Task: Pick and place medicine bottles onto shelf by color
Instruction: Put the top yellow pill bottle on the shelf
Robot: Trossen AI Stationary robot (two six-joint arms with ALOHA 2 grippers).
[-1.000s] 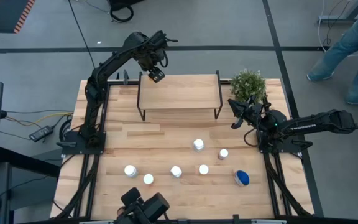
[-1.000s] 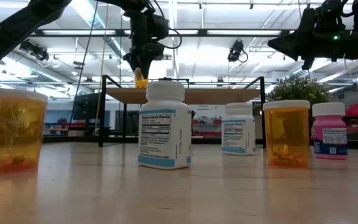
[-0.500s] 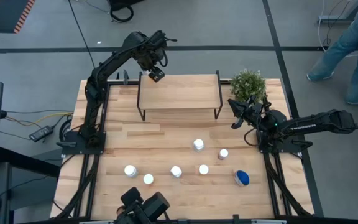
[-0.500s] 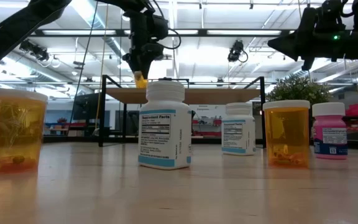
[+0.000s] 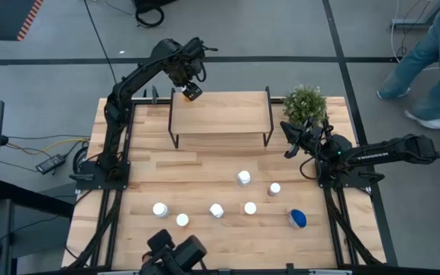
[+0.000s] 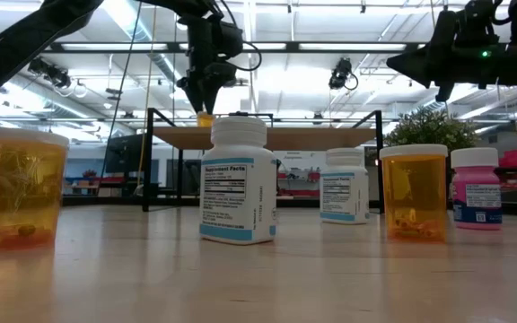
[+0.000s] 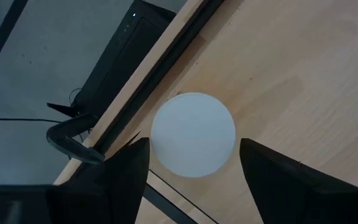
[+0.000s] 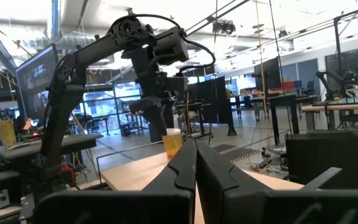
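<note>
Showing only a white cap (image 7: 193,134), left wrist hides orange body (image 8: 172,143)

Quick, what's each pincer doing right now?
Left pincer: open above an orange bottle on the shelf.
Right pincer: shut, empty.

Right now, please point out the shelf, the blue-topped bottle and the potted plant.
shelf (image 5: 228,114): high view, bare middle of its board.
blue-topped bottle (image 5: 298,219): high view, its blue cap.
potted plant (image 5: 305,103): high view, its leaves.

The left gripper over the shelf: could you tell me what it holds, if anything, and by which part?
The left gripper holds nothing; an orange, white-capped medicine bottle stands below it, at the shelf's far-left corner.
</note>
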